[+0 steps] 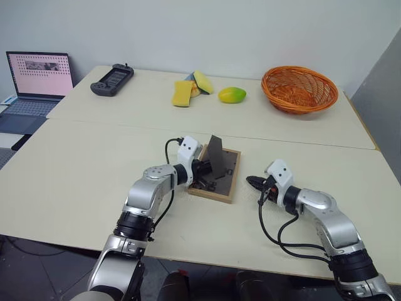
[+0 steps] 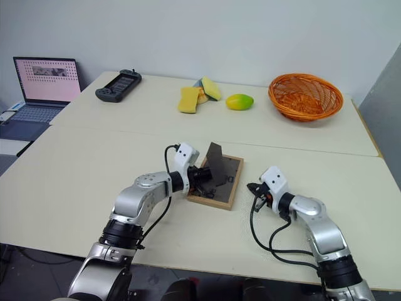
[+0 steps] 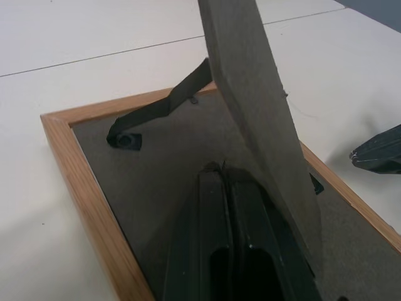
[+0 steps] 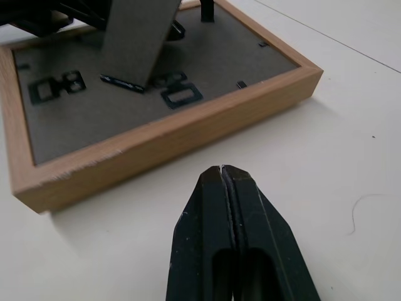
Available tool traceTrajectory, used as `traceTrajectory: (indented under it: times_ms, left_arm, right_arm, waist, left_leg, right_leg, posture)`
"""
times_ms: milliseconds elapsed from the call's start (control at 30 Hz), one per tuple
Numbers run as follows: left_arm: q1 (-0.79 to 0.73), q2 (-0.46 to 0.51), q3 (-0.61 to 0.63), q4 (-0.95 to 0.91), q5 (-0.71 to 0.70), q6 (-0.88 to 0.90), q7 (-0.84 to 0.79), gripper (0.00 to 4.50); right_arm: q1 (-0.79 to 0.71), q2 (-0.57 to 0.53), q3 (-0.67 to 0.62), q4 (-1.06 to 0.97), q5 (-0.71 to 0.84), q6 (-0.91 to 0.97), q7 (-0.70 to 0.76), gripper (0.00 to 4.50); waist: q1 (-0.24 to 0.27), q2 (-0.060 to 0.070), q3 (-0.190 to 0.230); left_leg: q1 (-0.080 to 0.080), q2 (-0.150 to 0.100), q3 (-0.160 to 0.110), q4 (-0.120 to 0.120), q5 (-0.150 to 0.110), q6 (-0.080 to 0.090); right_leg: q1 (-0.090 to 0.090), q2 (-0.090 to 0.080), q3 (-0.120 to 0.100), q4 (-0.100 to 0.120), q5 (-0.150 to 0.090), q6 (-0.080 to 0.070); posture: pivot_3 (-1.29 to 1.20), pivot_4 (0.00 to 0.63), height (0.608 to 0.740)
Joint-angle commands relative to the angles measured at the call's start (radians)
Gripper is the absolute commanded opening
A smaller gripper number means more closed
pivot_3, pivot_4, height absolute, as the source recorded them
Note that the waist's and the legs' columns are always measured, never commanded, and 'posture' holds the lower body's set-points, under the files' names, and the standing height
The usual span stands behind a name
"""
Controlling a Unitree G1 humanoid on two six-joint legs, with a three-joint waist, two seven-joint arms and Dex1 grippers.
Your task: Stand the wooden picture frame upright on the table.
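I am looking out at a plain pale grey-white wall [image 1: 250,31] running across the top of my view. A grey panel [image 1: 382,106] is closing in the right edge. At the upper left, an open laptop with a pink-lit screen [image 1: 39,73] is sitting on a lower side surface. Dark floor [image 1: 37,269] is showing along the bottom left. Soft, even light is falling everywhere.
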Motion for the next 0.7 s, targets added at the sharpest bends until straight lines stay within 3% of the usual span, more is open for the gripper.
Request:
traceTrajectory:
  times_ms: [33,333,500,700]
  left_arm:
    - [-0.030,0.010,0.015,-0.019,-0.007,-0.016,-0.005,0.06]
    - [-0.025,0.104,0.126,-0.055,0.039,-0.005,0.138,0.06]
    - [0.110,0.186,0.120,-0.326,-0.034,0.229,0.120,0.06]
    - [0.191,0.170,0.086,-0.471,-0.112,0.431,0.140,0.06]
  right_arm:
    - [0.000,-0.021,-0.036,-0.013,0.007,-0.004,-0.008,0.02]
    - [-0.013,-0.025,-0.032,0.008,0.011,-0.014,0.002,0.02]
    - [-0.039,-0.018,-0.027,0.020,0.013,-0.014,0.005,0.02]
    - [-0.067,-0.007,-0.028,0.026,0.013,-0.022,0.001,0.02]
  waist:
    - [0.000,0.000,0.000]
    - [-0.003,0.000,0.000]
    - [-0.014,0.001,0.000]
    - [-0.007,0.001,0.001]
  left_leg:
    - [0.000,0.000,0.000,0.000,0.000,0.000]
    - [0.000,0.000,0.000,0.000,0.000,0.000]
    - [0.000,0.001,0.000,-0.001,0.000,0.000]
    - [0.000,0.000,-0.002,0.000,0.000,0.000]
  right_leg:
    - [0.000,0.000,0.000,0.000,0.000,0.000]
    - [0.000,0.000,0.000,0.000,-0.001,0.000]
    - [-0.001,0.000,0.000,0.000,-0.001,-0.001]
    - [0.001,-0.001,-0.002,-0.001,-0.001,-0.001]
  posture:
    - [0.00,0.150,0.740]
    - [0.00,0.150,0.740]
    - [0.00,0.150,0.740]
    - [0.00,0.150,0.740]
